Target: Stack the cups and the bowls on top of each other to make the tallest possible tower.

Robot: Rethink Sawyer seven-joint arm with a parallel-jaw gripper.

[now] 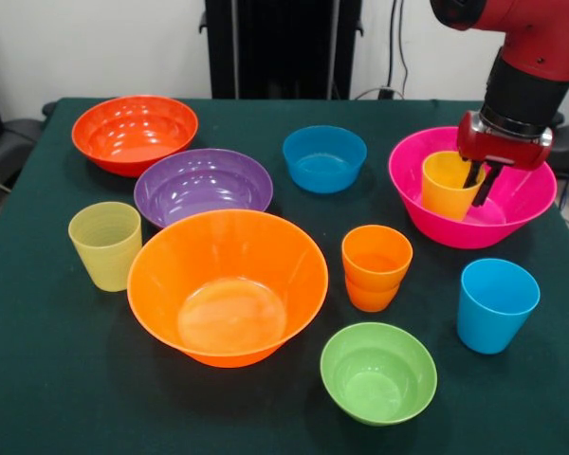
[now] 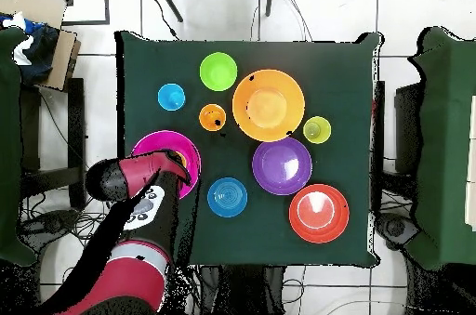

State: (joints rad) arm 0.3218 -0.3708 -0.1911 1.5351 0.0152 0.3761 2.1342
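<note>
A yellow cup [image 1: 446, 185] stands upright inside the hot pink bowl [image 1: 517, 204] at the right. My gripper [image 1: 481, 182] comes down over the cup's right rim, its fingers pinched on the wall. From above, the arm covers the gripper and much of the pink bowl [image 2: 153, 144]. Loose on the table are the large orange bowl [image 1: 228, 284], purple bowl [image 1: 202, 185], red-orange bowl [image 1: 133, 133], blue bowl [image 1: 324, 158], lime green bowl [image 1: 377, 372], orange cup [image 1: 376, 265], sky blue cup [image 1: 496, 303] and ribbed pale yellow-green cup [image 1: 105, 245].
A dark green cloth [image 1: 38, 379] covers the table. Seen from overhead, chairs [image 2: 446, 144] stand at both sides and a cardboard box [image 2: 46, 42] sits at the upper left.
</note>
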